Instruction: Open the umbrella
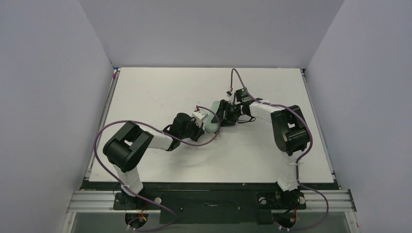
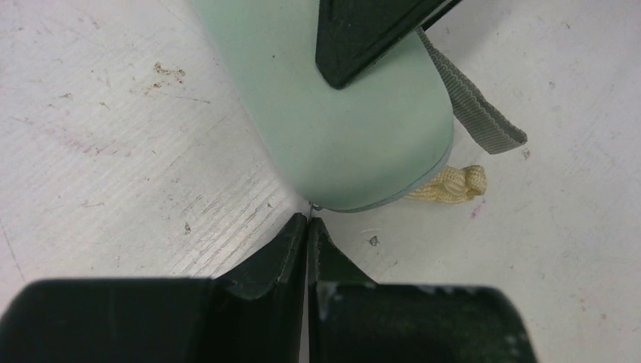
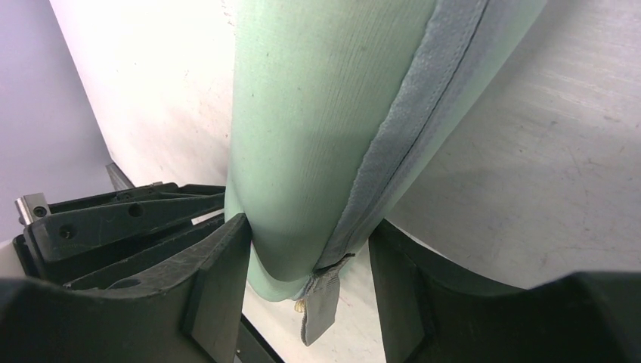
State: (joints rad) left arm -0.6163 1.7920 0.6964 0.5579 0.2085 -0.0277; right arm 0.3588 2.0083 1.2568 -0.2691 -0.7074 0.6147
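The umbrella (image 1: 212, 122) is bundled shut in its pale mint pouch and lies on the white tabletop (image 1: 155, 87), between the two wrists. The right fingers (image 3: 219, 280) straddle the umbrella near its rounded end and are clamped on it. One pad is flat against the mint fabric, the other up against the grey seam band (image 3: 427, 98) running along the pouch.

The left fingers (image 2: 305, 231) are pressed together, their tips right at the umbrella's rounded end, where a tiny metal bit (image 2: 313, 206) sticks out of the edge. Whether it is pinched cannot be told. A grey webbing strap (image 2: 472, 106) hangs off the umbrella's side — just beside it a knot of yellow cord (image 2: 453, 184) peeks out from under the umbrella.
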